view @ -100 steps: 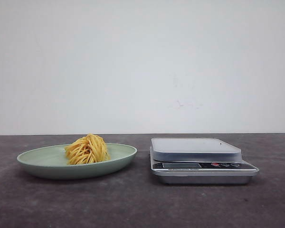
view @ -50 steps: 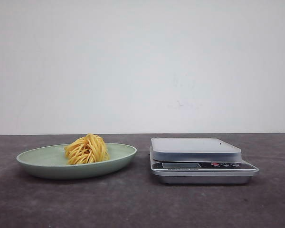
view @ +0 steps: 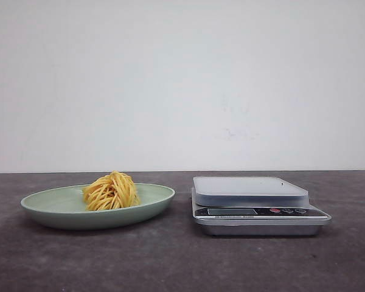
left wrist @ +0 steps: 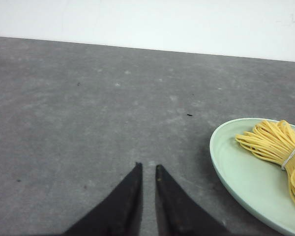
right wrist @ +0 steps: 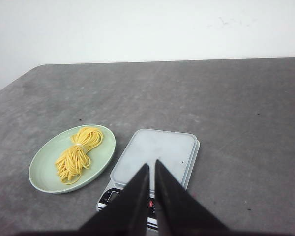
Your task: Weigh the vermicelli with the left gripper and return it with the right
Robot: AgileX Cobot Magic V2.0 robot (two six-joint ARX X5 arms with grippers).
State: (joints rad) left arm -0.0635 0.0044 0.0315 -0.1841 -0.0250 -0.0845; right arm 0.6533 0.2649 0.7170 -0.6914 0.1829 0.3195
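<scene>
A bundle of yellow vermicelli (view: 112, 191) lies on a pale green plate (view: 48, 210) at the left of the table. A silver kitchen scale (view: 250, 186) stands to its right with nothing on its platform. No gripper shows in the front view. In the left wrist view my left gripper (left wrist: 147, 166) is shut and empty above bare table, beside the plate (left wrist: 231, 162) and the vermicelli (left wrist: 278, 147). In the right wrist view my right gripper (right wrist: 152, 163) is shut and empty, high above the table, back from the scale (right wrist: 157, 147); the vermicelli (right wrist: 78, 152) lies on the plate (right wrist: 42, 174) beside it.
The dark grey table (view: 170, 261) runs back to a white wall (view: 182, 85). The scale's display and buttons (view: 255, 212) face the front. A table edge shows in the right wrist view beyond the plate (right wrist: 19, 78).
</scene>
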